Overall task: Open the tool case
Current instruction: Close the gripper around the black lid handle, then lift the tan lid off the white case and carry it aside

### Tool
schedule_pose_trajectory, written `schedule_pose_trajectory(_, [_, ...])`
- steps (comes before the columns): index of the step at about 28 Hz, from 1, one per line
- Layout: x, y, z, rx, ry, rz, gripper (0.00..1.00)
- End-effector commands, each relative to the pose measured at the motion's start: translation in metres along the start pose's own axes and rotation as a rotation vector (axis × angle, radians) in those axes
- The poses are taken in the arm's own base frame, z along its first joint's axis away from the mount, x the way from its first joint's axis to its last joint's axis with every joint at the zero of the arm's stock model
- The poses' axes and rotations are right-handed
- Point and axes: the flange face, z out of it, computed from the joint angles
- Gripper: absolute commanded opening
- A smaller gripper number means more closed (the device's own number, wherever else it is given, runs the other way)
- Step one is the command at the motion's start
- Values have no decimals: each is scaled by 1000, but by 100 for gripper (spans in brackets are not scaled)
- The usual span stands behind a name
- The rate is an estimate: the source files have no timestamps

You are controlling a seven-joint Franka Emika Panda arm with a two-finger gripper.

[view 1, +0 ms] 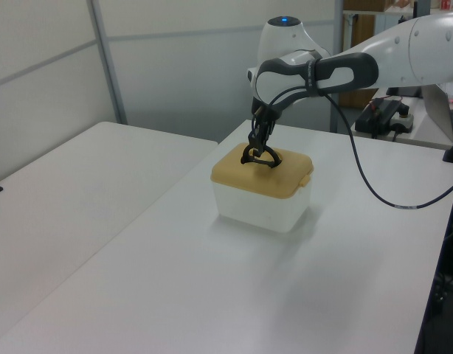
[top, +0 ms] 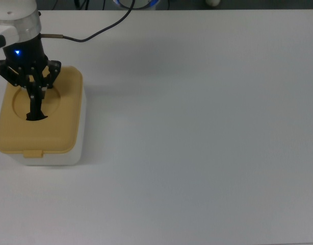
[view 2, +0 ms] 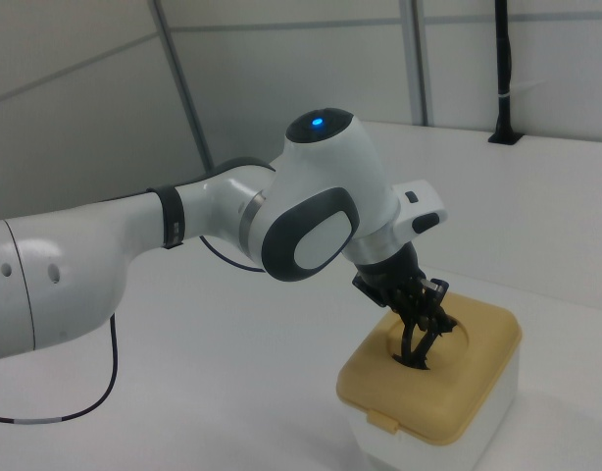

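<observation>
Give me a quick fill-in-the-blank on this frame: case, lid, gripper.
1. The gripper is closed on the black ____ standing in the lid's round recess.
2. The tool case has a translucent white body and a ____ lid.
3. In the top view, the tool case sits near the picture's ____ edge.
4. The lid on the case is ____.

Missing words: handle; tan-yellow; left; shut

Our arm (view 2: 134,245) is glossy white with dark grey joint bands and a rounded black joint cap (view 2: 321,132) carrying a blue light. Behind our black hand (top: 34,94) glows another blue light; a black cable (view 1: 367,177) trails away.
</observation>
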Motion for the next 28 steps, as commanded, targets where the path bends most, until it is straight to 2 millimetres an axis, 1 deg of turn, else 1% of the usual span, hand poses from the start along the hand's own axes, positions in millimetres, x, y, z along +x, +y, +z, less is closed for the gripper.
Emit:
schedule_pose_trajectory(1, [-3,1,-4,2,3,-24,0])
schedule_pose_trajectory(8, [-3,2,-6,1,5,-23,0])
schedule_pose_trajectory(12, [-2,12,-16,-7,24,-4,0])
schedule_pose_trajectory(15, [2,12,-25,-10,41,2,0])
schedule_pose_trajectory(18, [4,10,-30,-10,46,3,0])
schedule_pose_trajectory(23, [2,0,-50,2,37,0,0])
schedule_pose_trajectory(24, [0,-5,-62,7,35,4,0])
schedule_pose_trajectory(27, [-3,-14,-77,17,23,9,0])
schedule_pose_trajectory(28, [-3,-23,-84,23,18,8,0])
